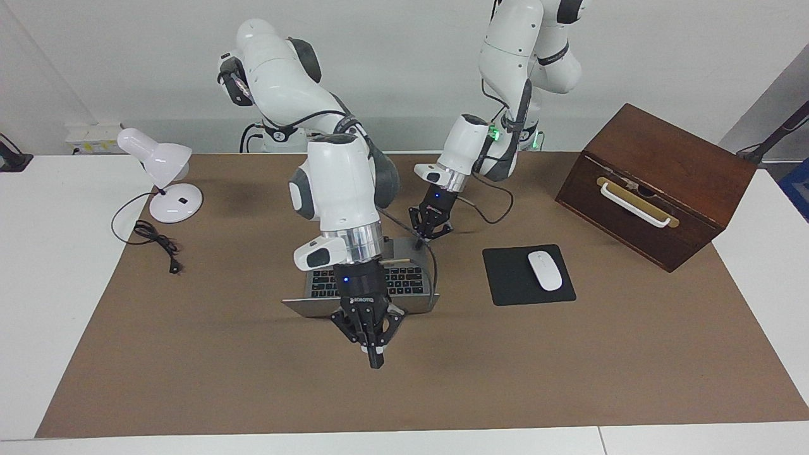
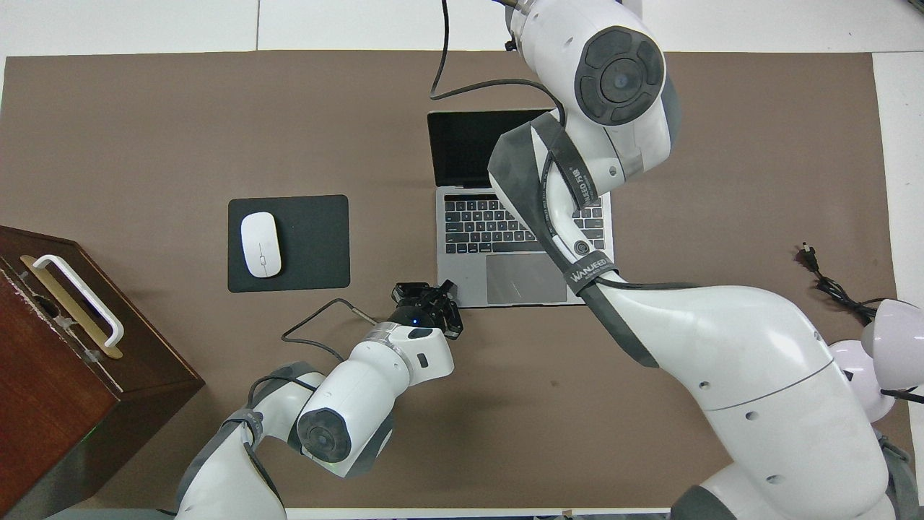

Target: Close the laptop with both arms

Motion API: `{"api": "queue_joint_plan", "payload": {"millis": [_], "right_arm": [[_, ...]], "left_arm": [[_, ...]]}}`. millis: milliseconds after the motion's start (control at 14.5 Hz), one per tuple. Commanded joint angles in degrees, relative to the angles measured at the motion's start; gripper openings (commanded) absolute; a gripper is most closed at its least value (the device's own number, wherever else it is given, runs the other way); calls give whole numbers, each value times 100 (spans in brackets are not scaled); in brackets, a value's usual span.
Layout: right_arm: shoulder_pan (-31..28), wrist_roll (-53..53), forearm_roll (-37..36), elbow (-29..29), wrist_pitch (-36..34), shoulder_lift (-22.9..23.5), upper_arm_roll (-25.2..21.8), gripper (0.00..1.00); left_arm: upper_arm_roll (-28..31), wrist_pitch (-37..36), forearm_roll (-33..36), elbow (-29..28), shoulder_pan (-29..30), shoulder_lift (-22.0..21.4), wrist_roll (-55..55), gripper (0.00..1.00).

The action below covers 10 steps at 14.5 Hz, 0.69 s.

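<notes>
The brown mat (image 1: 189,354) covered most of the table, and the laptop (image 2: 462,267) stood open near its middle, with the keyboard and trackpad toward the robots and the dark screen (image 2: 462,148) rising at the edge away from them. The long axis of the lid ran across the table, from the left arm's end to the right arm's end, so I judged that the closing move had to push the top edge of the screen toward the robots and down. The right arm (image 1: 335,183) reached over the whole machine, and the right gripper (image 1: 374,354) hung past the screen's top edge, over the bare mat on the side of the lid's back; its black fingers (image 1: 377,360) pointed down and looked drawn together, holding nothing. This arm was the nearer one to the lid, and it seemed well placed to catch the lid from its back. The left gripper (image 1: 431,229) stood low at the corner of the laptop's base nearest the robots, toward the left arm's end, just beside the trackpad; its fingers looked shut and held nothing, and I could not tell if they touched the metal. Probably it was there to steady the base.
</notes>
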Motion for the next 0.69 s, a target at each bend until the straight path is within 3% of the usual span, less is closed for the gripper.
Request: {"api": "queue_joint_plan", "payload": {"millis": [0, 276, 622], "right_arm": [[-138, 50, 30, 173, -52, 107, 73, 0], [-174, 67, 39, 138, -7, 230, 73, 0], [-226, 67, 1073, 32, -86, 222, 73, 0]], "left_arm": [[94, 33, -91, -237, -154, 54, 98, 0], [103, 33, -91, -246, -154, 63, 107, 0], [103, 33, -91, -237, -154, 72, 115, 0]]}}
